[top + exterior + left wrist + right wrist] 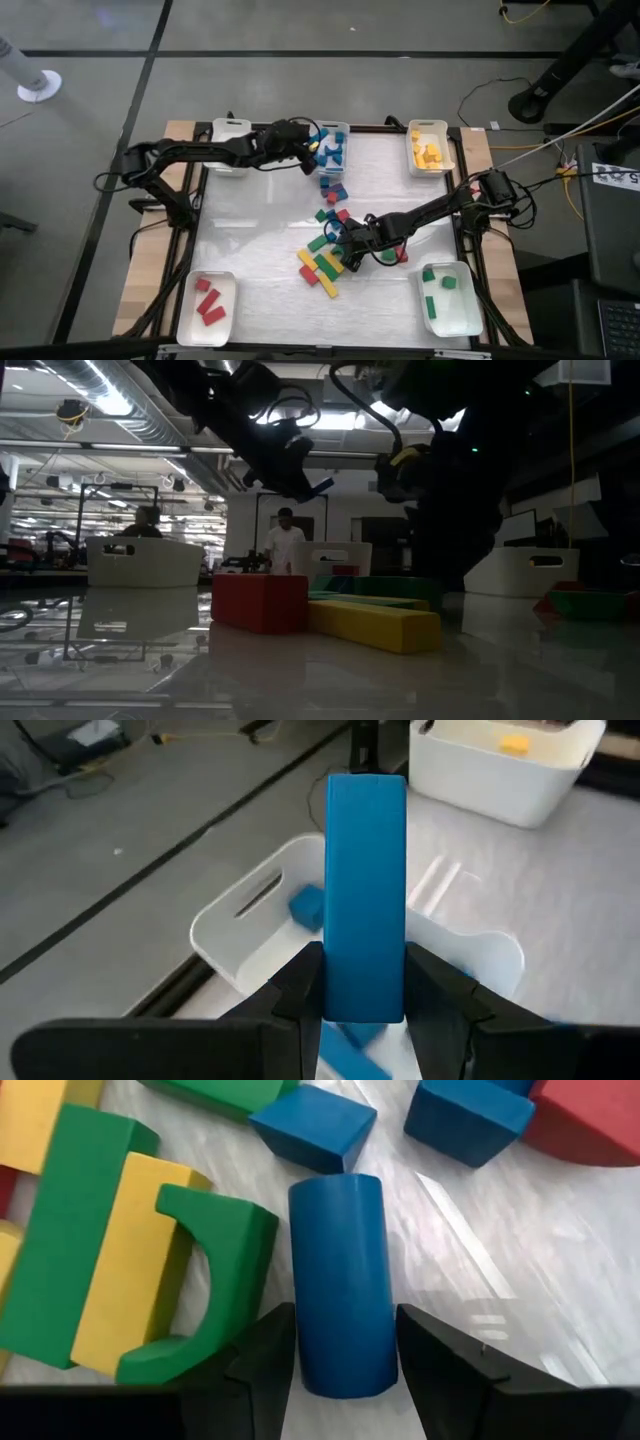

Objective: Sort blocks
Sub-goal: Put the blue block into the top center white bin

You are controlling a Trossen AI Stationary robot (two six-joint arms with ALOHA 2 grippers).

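The high view looks straight down on the whole table point(260, 220) and both arms. The low view sits at tabletop level, facing across the block pile point(330, 610) into the room behind. The left wrist view looks closely past its fingers point(300, 985) over the far blue tray point(250, 920), which the high view shares. The right wrist view is very near the pile, also seen from above.
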